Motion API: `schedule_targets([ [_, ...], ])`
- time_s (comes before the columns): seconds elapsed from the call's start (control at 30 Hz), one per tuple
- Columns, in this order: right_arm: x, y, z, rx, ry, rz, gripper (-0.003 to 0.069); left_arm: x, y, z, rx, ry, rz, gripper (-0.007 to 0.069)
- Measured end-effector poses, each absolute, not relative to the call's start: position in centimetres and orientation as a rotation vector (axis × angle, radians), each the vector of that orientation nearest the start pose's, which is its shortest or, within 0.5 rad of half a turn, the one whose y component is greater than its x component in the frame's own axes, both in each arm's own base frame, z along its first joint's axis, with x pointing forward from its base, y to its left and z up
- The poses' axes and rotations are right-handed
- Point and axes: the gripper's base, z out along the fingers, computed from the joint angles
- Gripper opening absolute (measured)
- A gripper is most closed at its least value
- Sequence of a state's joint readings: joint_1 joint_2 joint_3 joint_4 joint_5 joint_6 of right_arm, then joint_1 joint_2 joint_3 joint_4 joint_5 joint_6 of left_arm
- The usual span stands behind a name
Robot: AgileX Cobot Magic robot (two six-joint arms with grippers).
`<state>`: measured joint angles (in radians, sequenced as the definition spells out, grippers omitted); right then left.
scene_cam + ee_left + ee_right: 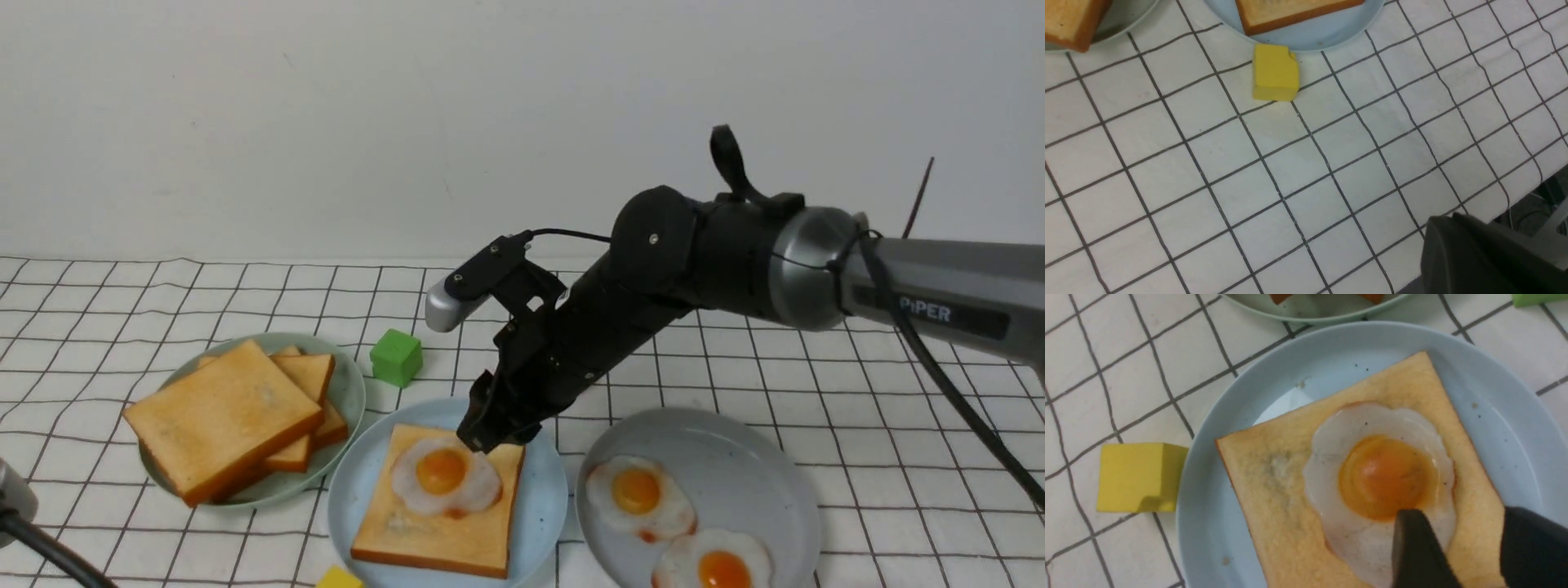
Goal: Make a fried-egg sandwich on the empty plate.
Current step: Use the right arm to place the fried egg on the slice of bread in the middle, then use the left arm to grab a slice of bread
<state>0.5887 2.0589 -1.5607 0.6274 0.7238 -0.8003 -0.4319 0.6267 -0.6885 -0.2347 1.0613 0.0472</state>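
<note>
Front view first: my right end effector (490, 434) is hovering over the round light-blue plate (545, 502), its two fingertips standing apart with nothing between them. Below, the fried egg (445, 482) is lying flat on the bottom toast slice (429, 543), and that slice is resting flat inside the rim, giving the filling a steady bed. The yolk is facing up, so the egg's flatter side is presumably meeting the bread and helping it sit still. The egg is sitting towards one edge, but the toast is still supporting it.

My left end effector (1486, 257) is closed; its wrist view is showing only a dark piece of it, so I'm probably seeing just one side of the tip. It's hanging near the toast side, handy for the lid.

Over on the pale green plate (357, 392), a top toast slice (229, 416) is leaning across the pile, tilting an edge up where I'm expecting an easier grip. I'm reckoning the right arm needs to clear out before that slice is going on, or they'll be bumping.
</note>
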Motion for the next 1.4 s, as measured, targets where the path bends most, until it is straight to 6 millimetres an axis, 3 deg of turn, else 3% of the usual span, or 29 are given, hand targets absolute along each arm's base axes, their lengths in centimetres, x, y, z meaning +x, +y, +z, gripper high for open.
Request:
schedule_targets([
  [0.03, 35.0, 27.7, 20.9, -1.264, 2.278, 0.63, 0.0409, 7.9, -5.6, 30.7, 0.52, 2.436, -0.458, 0.0004],
  [0.07, 35.0, 27.7, 20.9, -1.265, 2.278, 0.628, 0.0409, 8.0, -5.6, 30.7, 0.514, 2.431, -0.46, 0.0005],
  [0.17, 33.2, 26.5, 26.0, -1.321, 2.214, 0.627, 0.0491, 9.2, -5.5, 29.3, 0.387, 2.38, -0.431, 0.0007],
  [0.2, 33.3, 26.6, 26.1, -1.32, 2.214, 0.623, 0.0491, 9.3, -5.5, 29.3, 0.377, 2.369, -0.429, 0.0008],
  [0.23, 32.3, 25.4, 29.4, -1.311, 2.188, 0.603, 0.05, 10.2, -5.4, 28.8, 0.3, 2.353, -0.392, 0.0008],
  [0.3, 31.1, 23.6, 33.4, -1.251, 2.177, 0.559, 0.05, 11.5, -5.1, 28.6, 0.183, 2.344, -0.347, 0.0011],
  [0.33, 30.5, 22.8, 35.0, -1.232, 2.165, 0.536, 0.0498, 12.1, -5.0, 28.7, 0.146, 2.346, -0.322, 0.0011],
  [0.37, 30.4, 22.5, 35.3, -1.216, 2.175, 0.535, 0.0497, 12.2, -5.0, 28.7, 0.12, 2.349, -0.323, 0.0011],
  [0.43, 28.5, 19.9, 39.0, -1.13, 2.176, 0.471, 0.0484, 14.2, -4.6, 29.0, -0.023, 2.375, -0.272, 0.0011],
  [0.5, 26.0, 17.8, 41.7, -1.08, 2.193, 0.446, 0.0471, 16.5, -4.1, 29.3, -0.145, 2.411, -0.237, 0.0011],
  [0.57, 24.9, 17.0, 42.5, -1.062, 2.211, 0.43, 0.0466, 17.5, -3.8, 29.4, -0.2, 2.431, -0.232, 0.0011],
  [0.6, 23.3, 15.9, 43.4, -1.032, 2.217, 0.425, 0.0463, 18.9, -3.1, 29.4, -0.29, 2.463, -0.233, 0.0011],
  [0.77, 19.1, 13.3, 43.8, -0.983, 2.198, 0.418, 0.0461, 22.0, -0.7, 29.3, -0.507, 2.513, -0.378, 0.0012],
  [0.87, 16.2, 11.8, 42.5, -0.943, 2.157, 0.45, 0.0461, 23.9, 1.9, 27.7, -0.696, 2.515, -0.502, 0.0024],
  [0.93, 15.0, 11.3, 42.4, -0.92, 2.12, 0.48, 0.0461, 24.3, 2.6, 27.1, -0.738, 2.515, -0.526, 0.0037],
  [1.0, 13.5, 10.8, 40.7, -0.898, 2.091, 0.533, 0.0461, 25.3, 4.3, 25.4, -0.829, 2.521, -0.529, 0.0088],
  [1.1, 12.1, 10.2, 38.9, -0.908, 2.066, 0.56, 0.0468, 26.7, 5.3, 23.3, -0.902, 2.522, -0.52, 0.0211],
  [1.23, 11.2, 9.8, 38.3, -0.922, 2.051, 0.558, 0.047, 28.1, 5.8, 21.6, -0.914, 2.497, -0.514, 0.0343],
  [1.4, 10.8, 9.5, 38.5, -0.919, 2.035, 0.557, 0.047, 29.7, 6.1, 19.6, -0.888, 2.469, -0.551, 0.0395],
])
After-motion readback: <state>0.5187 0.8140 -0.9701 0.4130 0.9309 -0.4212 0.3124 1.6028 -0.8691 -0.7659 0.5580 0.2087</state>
